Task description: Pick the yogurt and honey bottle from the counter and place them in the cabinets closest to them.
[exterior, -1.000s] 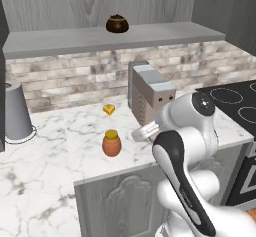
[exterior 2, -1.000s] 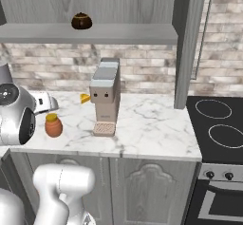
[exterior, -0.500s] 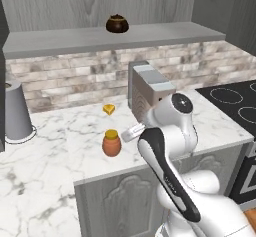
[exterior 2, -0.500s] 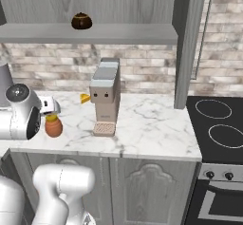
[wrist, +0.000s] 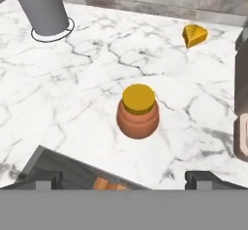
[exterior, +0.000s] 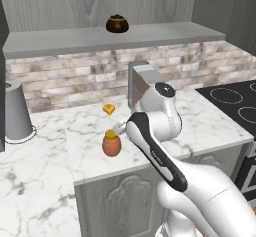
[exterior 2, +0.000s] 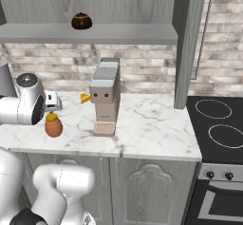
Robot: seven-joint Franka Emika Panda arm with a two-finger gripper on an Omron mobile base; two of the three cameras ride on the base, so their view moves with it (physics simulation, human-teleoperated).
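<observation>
The honey bottle [wrist: 138, 111], a small squat amber-orange jar capped by a yellow lid, was seen standing upright on the counter [wrist: 97, 69], a white marble slab veined with grey. It was placed near the counter's front edge [exterior: 111, 144], apart from the brick wall [exterior 2: 53, 126]. The cabinets' flat grey shelf base [exterior: 150, 35] was seen above, backed by grey vertical wood grain.

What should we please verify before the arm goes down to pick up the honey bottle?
1. Claw open: ok.
2. Honey bottle upright on the counter: ok.
3. Bottle centred between the claw's tips: ok in the hand view.
4. Space around the bottle: ok; yellow wedge, grey canister and coffee machine stand apart.
5. Claw touching the bottle: not ok, it hovers short.
6. Yogurt location: cannot tell.
</observation>
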